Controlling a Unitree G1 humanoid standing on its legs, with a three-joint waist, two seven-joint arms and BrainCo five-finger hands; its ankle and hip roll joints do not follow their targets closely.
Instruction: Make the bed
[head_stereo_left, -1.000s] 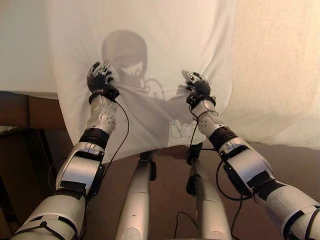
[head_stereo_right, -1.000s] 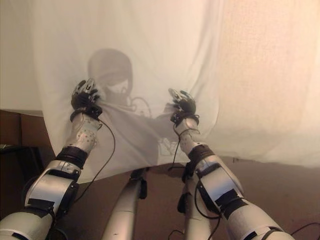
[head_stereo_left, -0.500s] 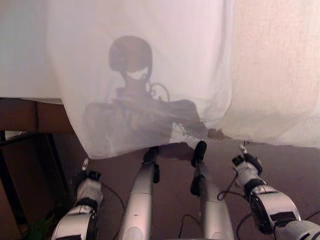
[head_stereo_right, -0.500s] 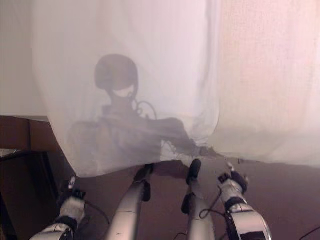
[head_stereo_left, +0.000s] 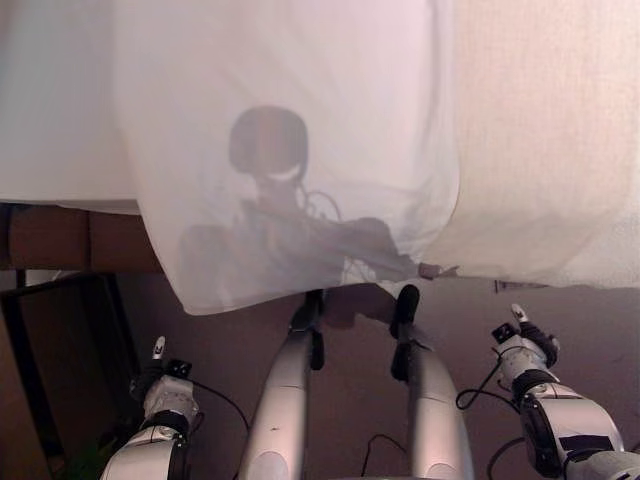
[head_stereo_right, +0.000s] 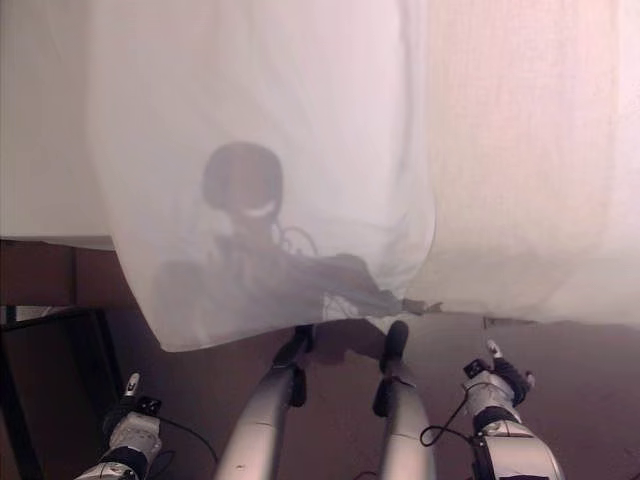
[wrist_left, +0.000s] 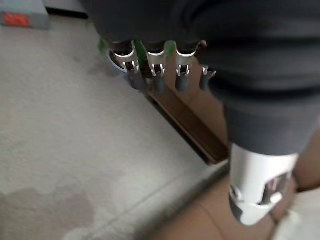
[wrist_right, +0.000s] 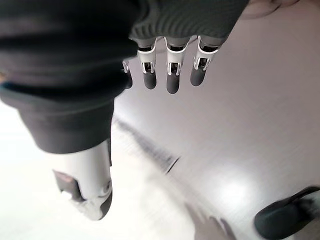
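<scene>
1. I see the white sheet (head_stereo_left: 290, 150) hanging over the near edge of the bed (head_stereo_left: 545, 130), its lower hem dangling free above the brown floor (head_stereo_left: 220, 350) with one corner drooping lowest at the left. Neither hand touches it.

2. My left hand (head_stereo_left: 166, 385) sits low at the lower left of the head view, well below the hem. In its wrist view the fingers (wrist_left: 155, 75) are straight and hold nothing, with carpet and a dark wooden rail (wrist_left: 187, 125) past them.

3. My right hand (head_stereo_right: 497, 385) is low at the lower right, also apart from the cloth. Its fingers (wrist_right: 170, 70) reach out straight and empty over pale floor.

4. The risk I judge biggest: the sheet is loose and partly off one side (nothing pins it), so it may slide further down and pool on the floor if I bump it while reaching up.

5. If I grab only the drooping corner (head_stereo_left: 430, 268), I expect the cloth to bunch and drag crooked, leaving the top layer skewed over the bed.

6. On the left, a dark frame (head_stereo_left: 60, 370) stands near the arm; a wide swing upward could clip it or the brown bed rail (head_stereo_left: 70, 240).

7. The thin cloth is hard to pinch from below; fingers could close on air or take both layers together.
</scene>
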